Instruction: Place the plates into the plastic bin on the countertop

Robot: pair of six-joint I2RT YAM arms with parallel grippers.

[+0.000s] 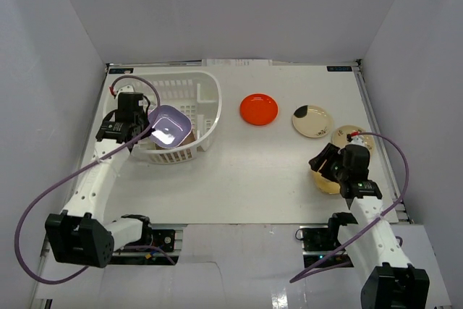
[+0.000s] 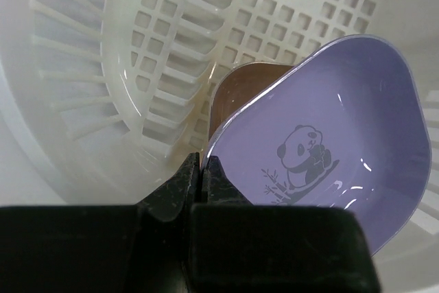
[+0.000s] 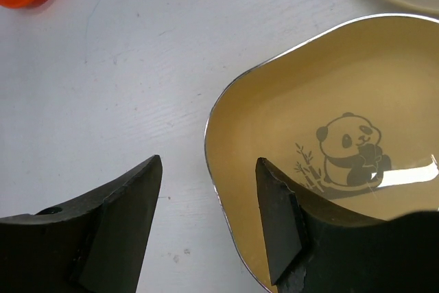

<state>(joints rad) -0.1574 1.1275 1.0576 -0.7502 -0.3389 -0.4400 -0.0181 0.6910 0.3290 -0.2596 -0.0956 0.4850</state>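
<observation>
Your left jaws are pinched shut on the rim of the purple plate. It hangs tilted inside the plastic bin, above a brown plate already lying there. Whether the two touch, you cannot tell from here. Lower the purple plate until it rests on the brown one before you let go; released at this tilt it would likely slide or clatter against the slotted wall. Open only a little, then lift straight out.

Your right jaws stand open astride the rim of the yellow plate, one finger over its bowl, the other over the bare desk, and nothing is gripped yet. Drop until the outer finger gets under the lip, and close on the rim itself, since the glossy inside looks slippery. This plate lies near the desk's right edge, so lift before swinging across. A red plate and a cream plate lie towards the bin, so pass above them.
</observation>
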